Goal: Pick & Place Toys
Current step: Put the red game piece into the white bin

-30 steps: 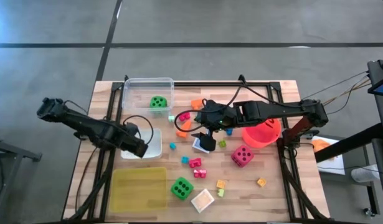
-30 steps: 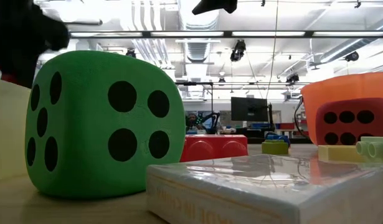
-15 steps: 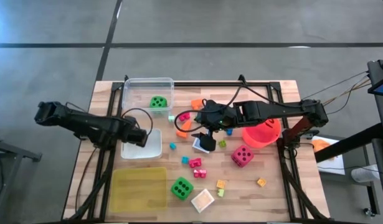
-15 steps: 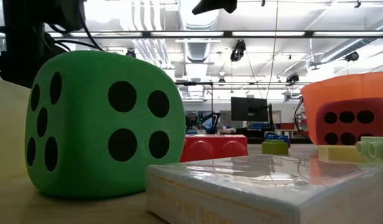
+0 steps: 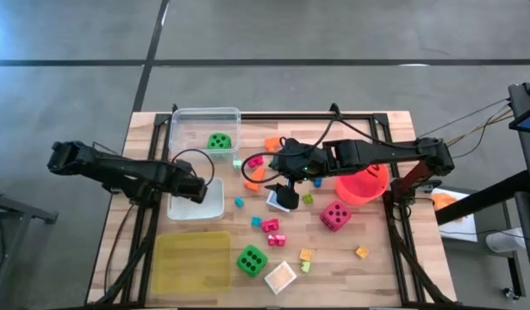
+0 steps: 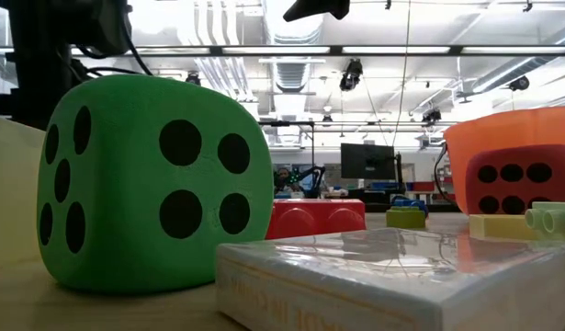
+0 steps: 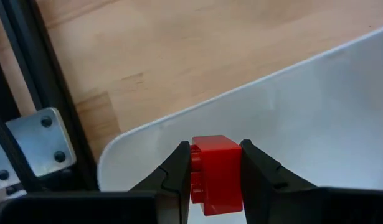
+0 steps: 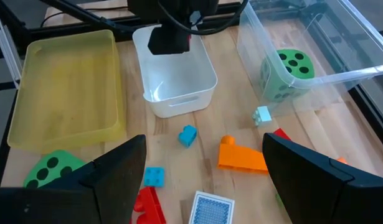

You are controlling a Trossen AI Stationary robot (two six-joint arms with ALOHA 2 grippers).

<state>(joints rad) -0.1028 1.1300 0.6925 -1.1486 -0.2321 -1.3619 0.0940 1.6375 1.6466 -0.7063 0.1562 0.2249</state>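
The left gripper is clamped on a red block, one finger pressed to each side of it. Directly beneath and just ahead lies the white tub, its near rim just past the block. This looks like the placing step: the block is carried and poised over its container, so the next move calls for parting the fingers, perhaps after a slight lowering, so the block falls inside the rim and not on the wood.

Well apart, across the table, the right gripper hangs with fingers spread wide and empty. Below it lie a blue patterned card, an orange block and small blue blocks. Farther off, a green die sits in the clear tub.
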